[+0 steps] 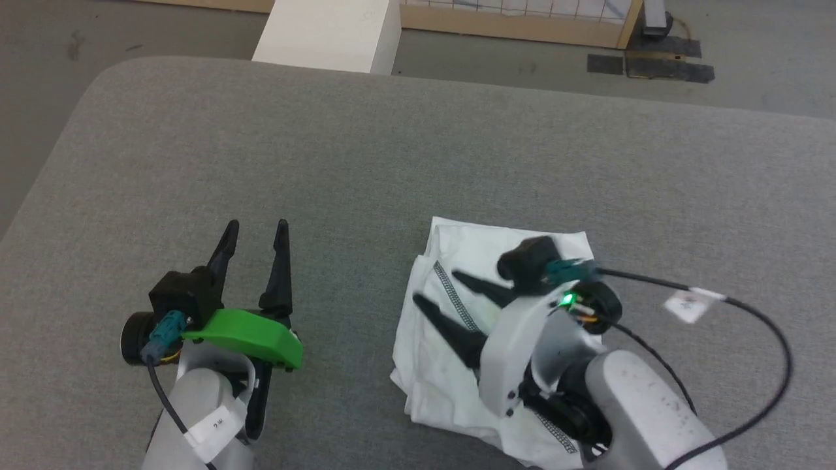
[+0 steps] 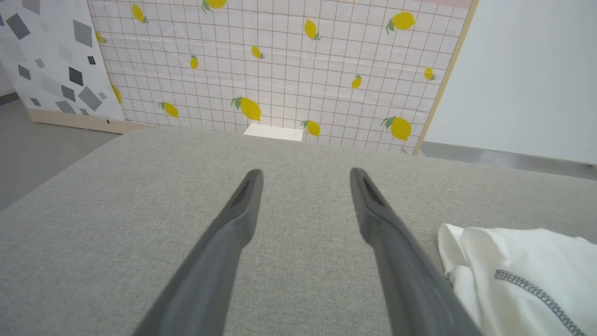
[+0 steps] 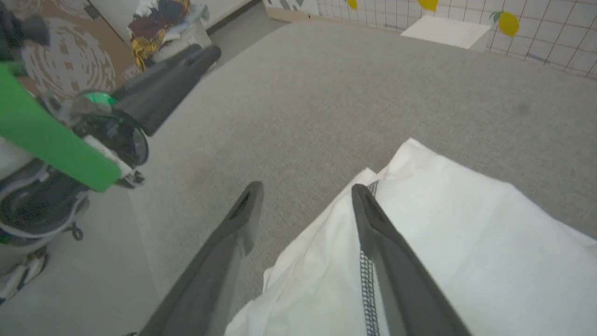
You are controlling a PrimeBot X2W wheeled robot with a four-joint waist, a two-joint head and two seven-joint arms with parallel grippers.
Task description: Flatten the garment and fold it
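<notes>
While the garment [image 1: 434,382] lies folded into a compact white packet on the grey fabric-topped desk [image 1: 392,143], the right tool [image 1: 436,287] hovers over its left half, fingers spread apart with nothing between them; in the right wrist view one finger runs above the garment's zigzag-stitched seam [image 3: 367,284], the other above bare desk just beside the garment's edge; the left tool [image 1: 257,227], also spread wide and empty, sits well to the left of the garment; the likely risk: the thin cloth looks loosely stacked and uneven along its left edge, so a fingertip dragging low on the way out could catch the top layer and pull the fold open; the right arm's black cable [image 1: 646,279], looping just right of the garment, might sweep a corner if that arm swings; writing is scarce: a white tag [image 1: 686,303] on that cable is blurred, a label [image 1: 212,427] on the left arm's cable carries marks too faint to read, and no brand shows on the garment
</notes>
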